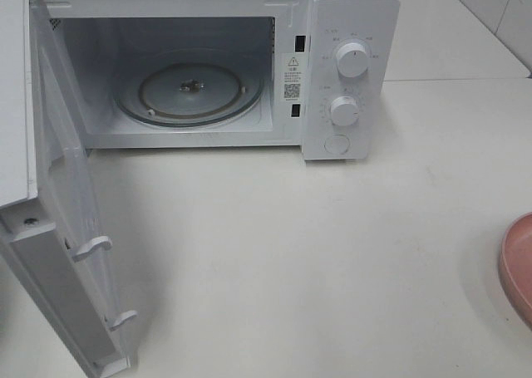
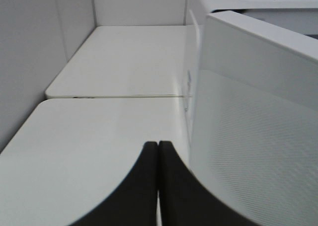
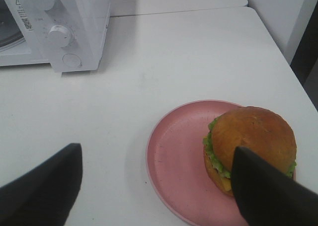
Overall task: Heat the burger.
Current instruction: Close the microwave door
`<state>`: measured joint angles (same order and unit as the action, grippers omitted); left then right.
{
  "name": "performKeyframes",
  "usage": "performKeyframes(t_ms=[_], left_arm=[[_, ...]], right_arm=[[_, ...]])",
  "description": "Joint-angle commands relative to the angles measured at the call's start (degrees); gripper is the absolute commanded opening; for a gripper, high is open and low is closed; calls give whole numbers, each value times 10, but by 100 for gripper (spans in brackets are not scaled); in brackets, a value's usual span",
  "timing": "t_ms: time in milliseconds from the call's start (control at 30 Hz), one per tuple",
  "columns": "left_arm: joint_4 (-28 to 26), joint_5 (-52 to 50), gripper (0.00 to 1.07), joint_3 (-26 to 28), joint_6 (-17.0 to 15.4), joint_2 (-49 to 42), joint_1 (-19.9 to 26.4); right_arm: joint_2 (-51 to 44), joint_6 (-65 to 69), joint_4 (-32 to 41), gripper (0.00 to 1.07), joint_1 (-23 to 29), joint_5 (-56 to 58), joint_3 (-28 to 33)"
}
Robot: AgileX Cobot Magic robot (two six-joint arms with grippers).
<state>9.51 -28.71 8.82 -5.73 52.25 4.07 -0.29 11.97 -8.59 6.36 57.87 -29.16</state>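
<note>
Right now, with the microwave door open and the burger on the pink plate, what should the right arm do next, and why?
Probably keep the right gripper still while the left arm swings the door shut. Its jaws are open and empty, with one finger already in front of the bun, the other over bare table. The microwave stands open with its turntable bare.

The high camera looks steeply down into the open white microwave [image 1: 249,71]. The left wrist view hugs its door (very near); the right wrist view shares its knobs and the round pink plate [image 3: 174,156].
</note>
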Motion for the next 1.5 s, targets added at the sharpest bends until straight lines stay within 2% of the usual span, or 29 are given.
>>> performKeyframes(t_ms=[33,67,133,200,300,500,633,800,1000,1100,1267,1500], left_arm=[[99,-48,0,-1,-55,30,-1],[159,-90,0,-1,-84,60,-1],[174,-107,0,0,-93,73,-1],[189,-164,0,0,-111,135,-1],[189,-170,0,0,-111,148,-1],[237,-248,0,1,-109,213,-1],[238,-270,0,1,-109,231,-1],[332,-282,0,39,-155,272,-1],[339,-285,0,48,-157,276,-1],[333,-278,0,52,-156,276,-15],[300,-264,0,65,-144,284,-61],[257,-278,0,91,-132,344,-125]], right_arm=[[-14,-3,2,76,-5,-1,1],[-14,-3,2,76,-5,-1,1],[-14,-3,2,76,-5,-1,1],[-14,-3,2,76,-5,-1,1],[-14,-3,2,76,-5,-1,1],[-14,-3,2,76,-5,-1,1],[-14,-3,2,76,-5,-1,1],[-14,-3,2,76,-5,-1,1],[-14,-3,2,76,-5,-1,1],[-14,-3,2,76,-5,-1,1],[-14,-3,2,76,-5,-1,1],[-14,-3,2,76,-5,-1,1]])
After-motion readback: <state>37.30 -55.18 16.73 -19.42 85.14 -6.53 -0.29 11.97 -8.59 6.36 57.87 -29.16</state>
